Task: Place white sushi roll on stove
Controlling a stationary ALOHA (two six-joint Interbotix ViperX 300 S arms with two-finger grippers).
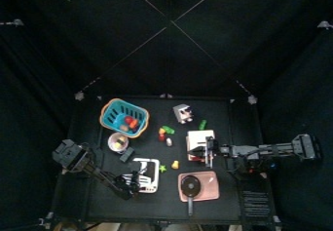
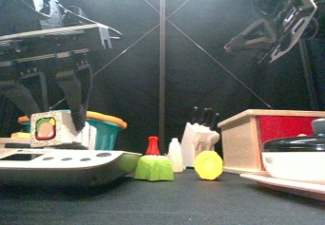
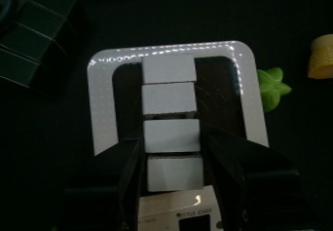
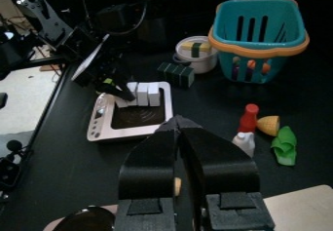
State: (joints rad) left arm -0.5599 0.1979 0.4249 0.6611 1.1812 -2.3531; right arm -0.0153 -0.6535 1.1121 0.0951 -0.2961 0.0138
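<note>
Two arms share the table point(image 1: 92, 137). Near its front edge, toward the left corner, lies the stove point(image 3: 169, 98), white-rimmed with a dark face. The left gripper point(image 3: 178, 169) hovers right above it, fingers point(image 3: 127, 176) spread wide with white blocks between them. The right gripper point(image 4: 180, 181) hangs raised at the right side, its fingers closed together. The white sushi roll can be picked out for certain.

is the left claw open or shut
Open: in the left wrist view the left claw has its jaws spread above the stove, with white blocks between them.
</note>
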